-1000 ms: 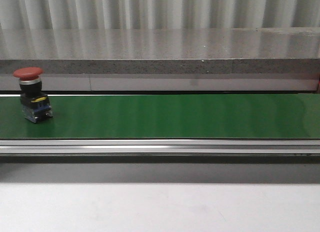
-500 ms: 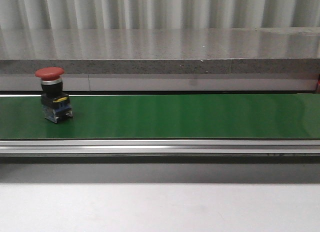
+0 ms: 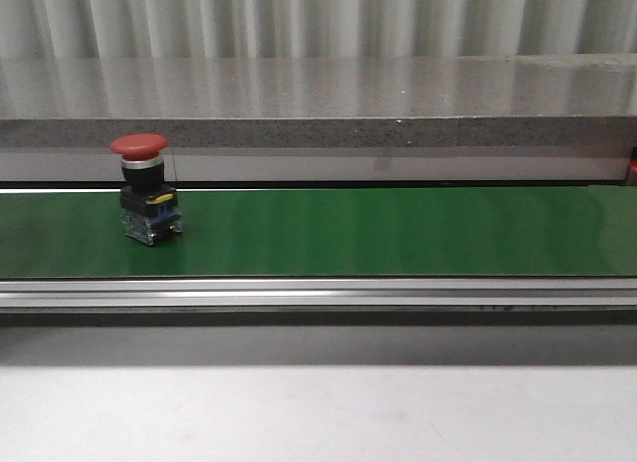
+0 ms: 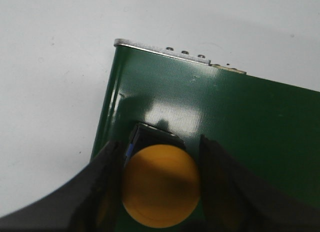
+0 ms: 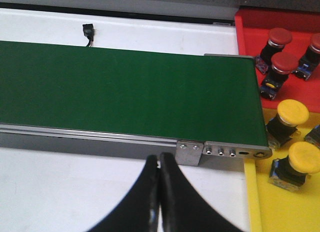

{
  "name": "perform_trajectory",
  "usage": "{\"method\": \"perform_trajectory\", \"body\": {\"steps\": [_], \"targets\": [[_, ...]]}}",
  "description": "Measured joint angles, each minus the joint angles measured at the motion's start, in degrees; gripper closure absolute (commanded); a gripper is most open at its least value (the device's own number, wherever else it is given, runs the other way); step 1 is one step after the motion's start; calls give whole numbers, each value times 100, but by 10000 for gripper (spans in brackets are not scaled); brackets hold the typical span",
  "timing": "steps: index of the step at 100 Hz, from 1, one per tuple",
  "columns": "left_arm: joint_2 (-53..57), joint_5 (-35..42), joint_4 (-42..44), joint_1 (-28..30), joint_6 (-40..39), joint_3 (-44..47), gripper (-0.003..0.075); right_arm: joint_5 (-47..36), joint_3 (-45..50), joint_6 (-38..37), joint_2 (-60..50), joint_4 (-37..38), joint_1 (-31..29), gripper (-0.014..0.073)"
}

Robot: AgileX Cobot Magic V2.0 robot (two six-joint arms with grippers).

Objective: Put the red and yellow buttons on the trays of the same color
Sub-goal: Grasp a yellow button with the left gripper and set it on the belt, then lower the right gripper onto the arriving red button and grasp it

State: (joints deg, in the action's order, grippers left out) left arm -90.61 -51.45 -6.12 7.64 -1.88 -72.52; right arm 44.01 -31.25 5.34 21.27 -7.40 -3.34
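- The red mushroom-head push button with a black collar and blue-and-yellow base (image 3: 146,191) has moved rightward along the long green conveyor belt (image 3: 398,233) across the last second, from close to the belt's left end to a spot further in, though it is still in the left part of the belt.
- It stays upright as it travels, which suggests the belt is running and carrying it toward the right end, where the trays sit.
- In the right wrist view, the red plastic tray (image 5: 300,37) lies just past the belt's end and already holds at least 3 red buttons; beside it, the yellow plastic tray (image 5: 280,202) holds at least 2 yellow buttons.
- The right gripper (image 5: 160,164) hangs over the white table just in front of the belt's metal end bracket (image 5: 220,152), its 2 black fingers pressed together and holding nothing.
- By judgement, this arm is waiting, since the red button is still well apart from its end of the belt.
- The left gripper (image 4: 160,157) stands at the other end of the belt, its fingers spread to either side of a yellow dome-capped push button (image 4: 161,184) resting on the green surface.
- The fingers look very close to the cap, but contact cannot be told.
- The red button's cap is a smooth, wide dome above a narrower body, so the body looks the surer place to pinch.
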Motion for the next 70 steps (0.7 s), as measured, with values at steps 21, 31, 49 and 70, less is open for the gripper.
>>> {"method": "perform_trajectory", "body": {"steps": [21, 31, 49, 70], "targets": [[0, 94, 1, 0, 242, 28, 309, 0, 0, 0, 0, 0, 0, 660], [0, 128, 1, 0, 264, 28, 209, 0, 0, 0, 0, 0, 0, 660], [0, 281, -73, -8, 264, 28, 206, 0, 0, 0, 0, 0, 0, 660], [259, 644, -176, -192, 303, 28, 207, 0, 0, 0, 0, 0, 0, 660]]}}
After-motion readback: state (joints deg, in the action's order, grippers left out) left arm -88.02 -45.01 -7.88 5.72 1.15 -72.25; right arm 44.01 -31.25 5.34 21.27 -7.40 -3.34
